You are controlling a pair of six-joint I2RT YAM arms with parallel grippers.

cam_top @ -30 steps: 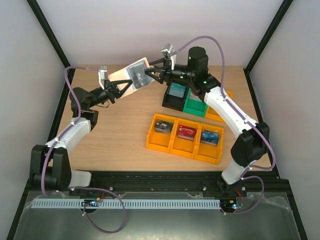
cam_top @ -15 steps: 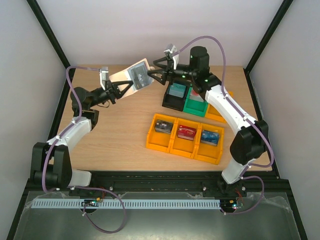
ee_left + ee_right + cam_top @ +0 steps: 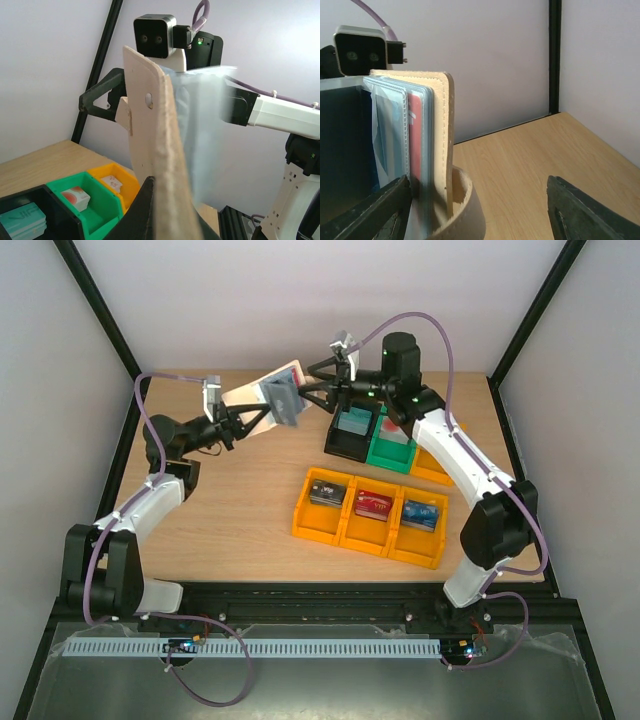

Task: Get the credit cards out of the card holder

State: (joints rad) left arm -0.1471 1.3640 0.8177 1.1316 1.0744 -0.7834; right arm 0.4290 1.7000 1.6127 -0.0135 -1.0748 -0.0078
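Observation:
The card holder [image 3: 272, 395] is held up in the air over the table's back left, opened like a book. Its beige cover [image 3: 150, 135] stands edge-on in the left wrist view. My left gripper [image 3: 243, 418] is shut on its lower end, one black finger [image 3: 142, 210] pressed against the cover. My right gripper [image 3: 306, 383] is open, and the holder's free end sits just inside its left finger [image 3: 390, 210]. In the right wrist view the beige cover [image 3: 442, 130] stands upright with a red credit card [image 3: 415, 145] and pale blue pockets [image 3: 387, 135] in front of it.
A yellow three-part bin [image 3: 330, 532] near the table's middle holds cards. A black bin [image 3: 335, 445], a green bin [image 3: 385, 455] and a yellow bin [image 3: 430, 472] stand at the back under my right arm. Bare wood lies at the left front.
The holder's blue-grey inner leaf has swung round and now shows narrower from above. My right gripper has drawn back slightly to the right. My left gripper keeps its hold.

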